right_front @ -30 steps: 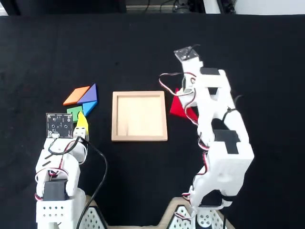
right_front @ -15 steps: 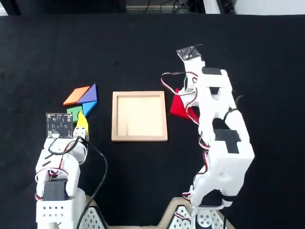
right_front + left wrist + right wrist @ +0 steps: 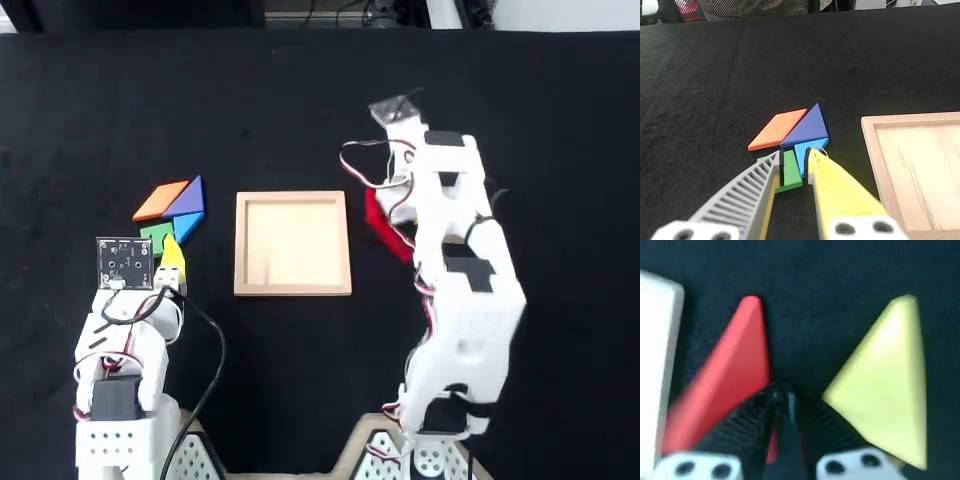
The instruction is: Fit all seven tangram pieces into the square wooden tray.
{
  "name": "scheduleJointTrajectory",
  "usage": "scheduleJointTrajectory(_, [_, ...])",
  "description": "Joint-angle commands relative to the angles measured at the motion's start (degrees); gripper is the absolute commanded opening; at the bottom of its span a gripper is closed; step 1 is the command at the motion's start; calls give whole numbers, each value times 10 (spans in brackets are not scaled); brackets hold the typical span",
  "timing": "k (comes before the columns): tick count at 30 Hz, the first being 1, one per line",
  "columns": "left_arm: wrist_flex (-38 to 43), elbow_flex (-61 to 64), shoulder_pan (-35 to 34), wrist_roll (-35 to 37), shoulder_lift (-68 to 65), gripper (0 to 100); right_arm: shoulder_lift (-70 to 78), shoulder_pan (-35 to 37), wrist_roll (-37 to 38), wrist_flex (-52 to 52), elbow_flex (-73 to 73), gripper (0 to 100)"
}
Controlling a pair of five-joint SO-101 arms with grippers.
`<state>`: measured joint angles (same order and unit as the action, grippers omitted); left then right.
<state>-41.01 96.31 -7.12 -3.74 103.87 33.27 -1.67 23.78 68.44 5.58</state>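
Tangram pieces lie on both sides of the square wooden tray (image 3: 292,196), which sits bare on the black worktop (image 3: 300,110) between the two arms. The right claw (image 3: 782,396) has its tips drawn together on the near edge of the red triangle (image 3: 376,220), with a sliver of red showing between them, so it appears to be pinching that piece. The red triangle lies just beside the tray's edge on the right arm's side, with its long edge running at a slant to that edge. The next move will likely be a short sideways carry over the rim, and the right arm is much the nearer to this piece.

On the tray's other side, the left claw (image 3: 794,156) stands slightly parted and holds nothing. Its tips sit over the green square (image 3: 791,172), next to the light blue triangle (image 3: 802,150). The dark blue triangle (image 3: 807,127) and the orange parallelogram (image 3: 777,130) lie just beyond, all four packed together.

The right wrist view adds a yellow triangle (image 3: 885,385), lying apart from the red one on the side away from the tray. From above, the arm covers that spot. The high view in turn shows how close the red piece sits to the tray.
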Motion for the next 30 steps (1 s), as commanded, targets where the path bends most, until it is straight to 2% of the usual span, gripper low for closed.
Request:
scheduleJointTrajectory(1, [4, 10, 6, -4, -1, 105, 39, -3, 7, 56, 69, 18])
scheduleJointTrajectory(8, [4, 10, 6, -4, -1, 105, 80, 9, 7, 113, 125, 18])
scheduleJointTrajectory(13, [4, 10, 6, -4, -1, 105, 29, 1, 3, 134, 130, 11])
scheduleJointTrajectory(16, [4, 10, 6, -4, -1, 105, -22, -10, -18, 109, 87, 11])
scheduleJointTrajectory(19, [4, 10, 12, -4, -1, 105, -43, -6, -16, 40, 19, 11])
scheduleJointTrajectory(23, [4, 10, 14, -4, -1, 105, -46, 22, 7, 6, -31, 11])
scheduleJointTrajectory(30, [4, 10, 14, -4, -1, 105, -47, 84, 11, 49, -35, 11])
